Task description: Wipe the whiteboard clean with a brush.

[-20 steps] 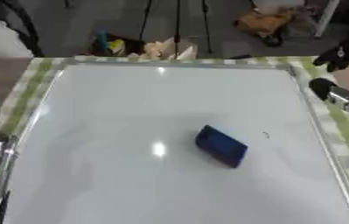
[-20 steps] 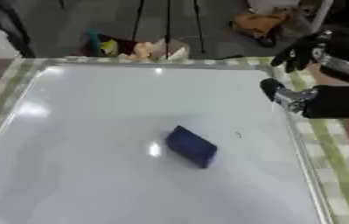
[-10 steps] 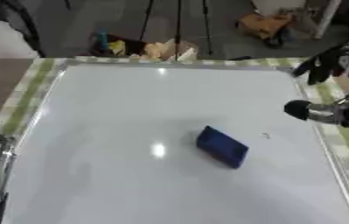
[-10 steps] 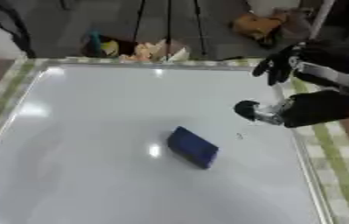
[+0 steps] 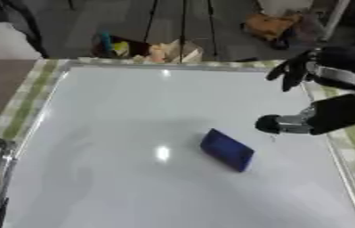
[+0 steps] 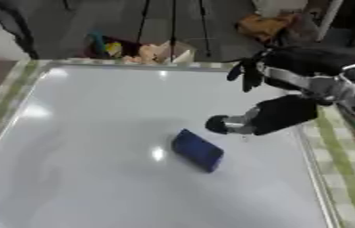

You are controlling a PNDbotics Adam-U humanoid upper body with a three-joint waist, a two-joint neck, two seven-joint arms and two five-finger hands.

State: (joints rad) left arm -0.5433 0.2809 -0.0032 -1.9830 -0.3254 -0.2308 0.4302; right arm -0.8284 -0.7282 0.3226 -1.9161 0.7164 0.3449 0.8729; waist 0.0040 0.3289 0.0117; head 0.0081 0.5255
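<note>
Near the middle of the whiteboard (image 5: pixel 118 147), a little toward its right side, the dark blue brush (image 5: pixel 227 149) lies flat and skewed, nothing holding it. A small dark mark (image 5: pixel 272 139) shows on the board just right of the brush. The right hand (image 6: pixel 246 73) hangs above the board's right half, up and to the right of the brush and apart from it, fingers drooping relaxed with nothing in them. The step in hand looks like the reach to pick up the brush. It would go best with the hand lowered square across the brush's narrow width, thumb on one long side and fingers on the other. The left hand is partly in view at the far left edge. The checked cloth (image 5: pixel 24 104) on the bench frames the board.
</note>
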